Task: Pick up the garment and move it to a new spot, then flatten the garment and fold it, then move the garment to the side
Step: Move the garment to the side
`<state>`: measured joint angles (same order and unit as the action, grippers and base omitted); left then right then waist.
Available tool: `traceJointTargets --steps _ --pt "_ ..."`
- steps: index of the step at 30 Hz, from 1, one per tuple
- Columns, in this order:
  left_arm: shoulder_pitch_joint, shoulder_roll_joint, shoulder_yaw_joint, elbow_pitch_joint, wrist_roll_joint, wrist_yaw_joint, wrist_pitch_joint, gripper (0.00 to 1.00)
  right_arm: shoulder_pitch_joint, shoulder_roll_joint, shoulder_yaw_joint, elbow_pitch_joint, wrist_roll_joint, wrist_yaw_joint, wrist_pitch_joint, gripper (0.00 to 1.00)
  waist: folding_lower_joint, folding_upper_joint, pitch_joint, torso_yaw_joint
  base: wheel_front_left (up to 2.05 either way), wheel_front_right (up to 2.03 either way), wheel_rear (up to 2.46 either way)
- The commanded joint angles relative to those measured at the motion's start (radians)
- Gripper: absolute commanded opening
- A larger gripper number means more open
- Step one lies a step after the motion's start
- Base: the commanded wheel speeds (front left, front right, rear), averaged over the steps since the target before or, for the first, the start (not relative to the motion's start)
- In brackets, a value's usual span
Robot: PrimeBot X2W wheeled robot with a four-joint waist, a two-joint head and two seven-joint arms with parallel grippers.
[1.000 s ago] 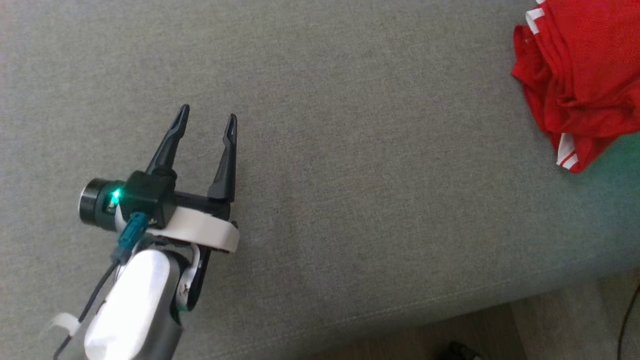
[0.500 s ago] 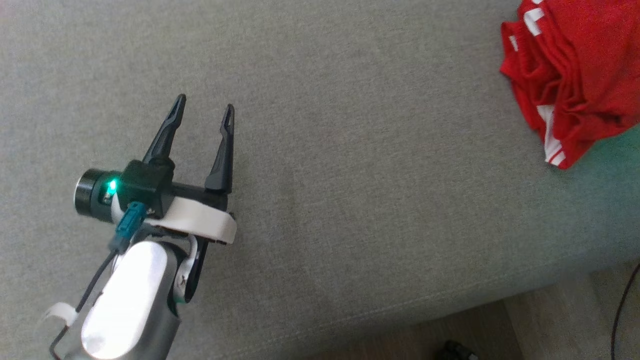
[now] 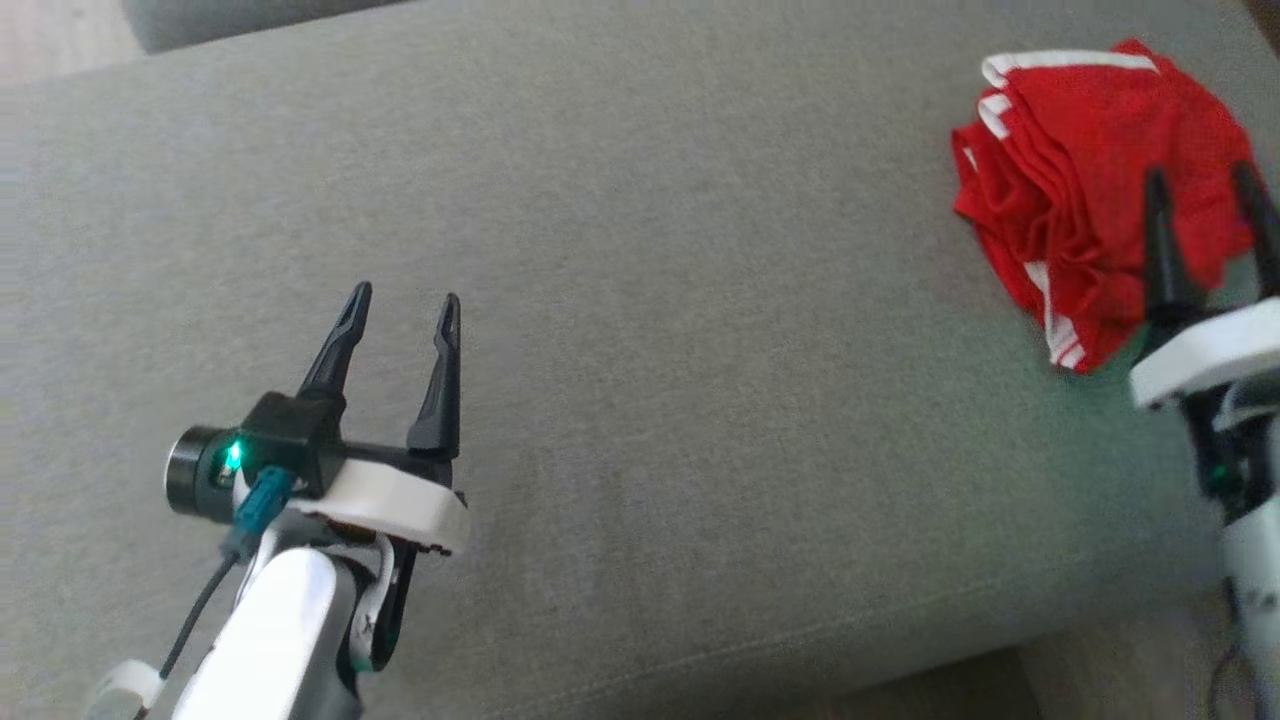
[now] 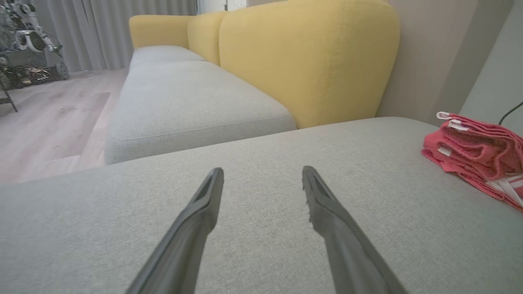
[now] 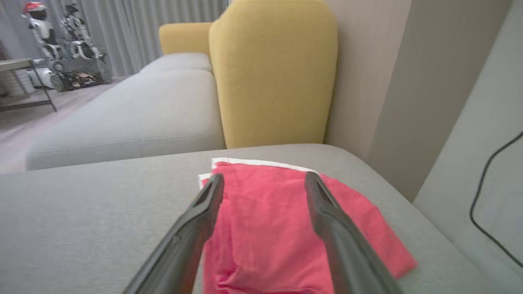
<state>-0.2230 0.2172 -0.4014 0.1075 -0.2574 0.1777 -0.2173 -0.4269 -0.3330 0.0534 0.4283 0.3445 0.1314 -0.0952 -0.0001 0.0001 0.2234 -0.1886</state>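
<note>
Garment (image 3: 1080, 130), red, white-trimmed, lay bunched upper right on the grey cushion (image 3: 640, 250); judged soft, light, limp, best pinched at a layered edge; right hand (image 3: 1200, 175) and left hand (image 3: 406, 295) stood spread, empty.

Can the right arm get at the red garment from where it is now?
Probably yes: the right tool, open, points straight at the red garment on the grey cushion, and nothing lies between them.
</note>
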Motion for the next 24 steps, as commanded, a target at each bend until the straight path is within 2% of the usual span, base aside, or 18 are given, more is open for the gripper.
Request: traceJointTargets --steps 1,6,12,18,24 --pt "-0.005 0.014 0.044 -0.021 -0.007 0.008 -0.009 1.00 0.009 0.010 0.007 -0.064 -0.017 -0.001 0.002 1.00 0.0001 -0.0001 -0.025 0.028 0.00 0.00 0.00" --pt "0.022 0.015 0.055 -0.012 -0.017 0.025 -0.014 1.00 0.128 0.115 -0.008 -0.240 -0.077 -0.001 0.053 1.00 0.0001 -0.0001 -0.063 0.084 0.00 0.00 0.00" --pt "0.067 0.013 0.078 -0.014 -0.037 0.050 -0.021 1.00 0.229 0.195 -0.011 -0.359 -0.131 -0.001 0.104 1.00 0.0001 -0.0001 -0.107 0.152 0.00 0.00 0.00" --pt "0.121 0.025 0.101 -0.025 -0.055 0.068 -0.025 1.00 0.298 0.229 -0.019 -0.415 -0.175 -0.001 0.136 1.00 0.0001 -0.0001 -0.147 0.200 0.00 0.00 0.00" --pt "0.158 0.039 0.100 -0.029 -0.060 0.066 -0.025 1.00 0.342 0.239 -0.023 -0.437 -0.202 -0.001 0.154 1.00 0.0001 -0.0001 -0.181 0.218 0.00 0.00 0.00"
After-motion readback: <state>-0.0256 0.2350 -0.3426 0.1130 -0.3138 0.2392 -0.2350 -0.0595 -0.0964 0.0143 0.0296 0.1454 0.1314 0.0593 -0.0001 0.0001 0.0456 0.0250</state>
